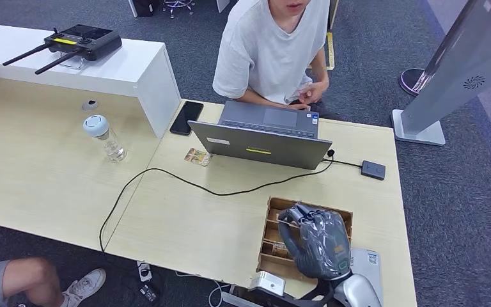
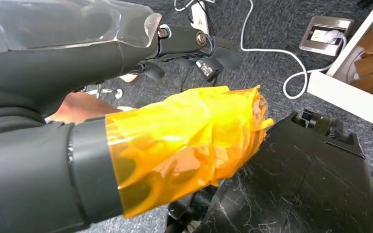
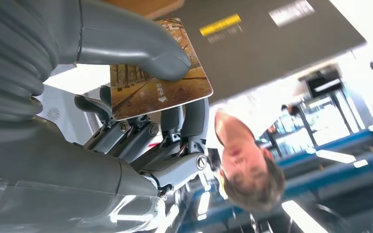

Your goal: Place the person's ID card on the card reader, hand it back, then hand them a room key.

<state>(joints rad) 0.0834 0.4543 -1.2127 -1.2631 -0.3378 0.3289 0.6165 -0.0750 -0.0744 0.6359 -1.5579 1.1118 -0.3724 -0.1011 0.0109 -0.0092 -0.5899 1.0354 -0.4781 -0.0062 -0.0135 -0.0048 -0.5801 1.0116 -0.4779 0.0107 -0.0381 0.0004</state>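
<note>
My right hand (image 1: 316, 243) hovers over a wooden compartment box (image 1: 275, 206) at the table's near right. In the right wrist view that hand (image 3: 141, 131) pinches a card with an autumn-tree picture (image 3: 160, 87) between thumb and fingers. A small black card reader (image 1: 373, 169) lies on the table right of the grey laptop (image 1: 262, 144). Another small picture card (image 1: 198, 157) lies flat by the laptop's left corner. The person (image 1: 275, 45) sits behind the laptop. My left hand (image 2: 189, 141), its thumb wrapped in orange film, hangs low above the floor; the film leaves its fingers bare.
A black cable (image 1: 185, 182) runs across the table from the laptop. A black phone (image 1: 186, 117) lies left of the laptop, a water bottle (image 1: 105, 136) further left. A white raised counter (image 1: 134, 70) carries a black device with antennas (image 1: 80, 43). Another person's leg (image 1: 32, 278) is at lower left.
</note>
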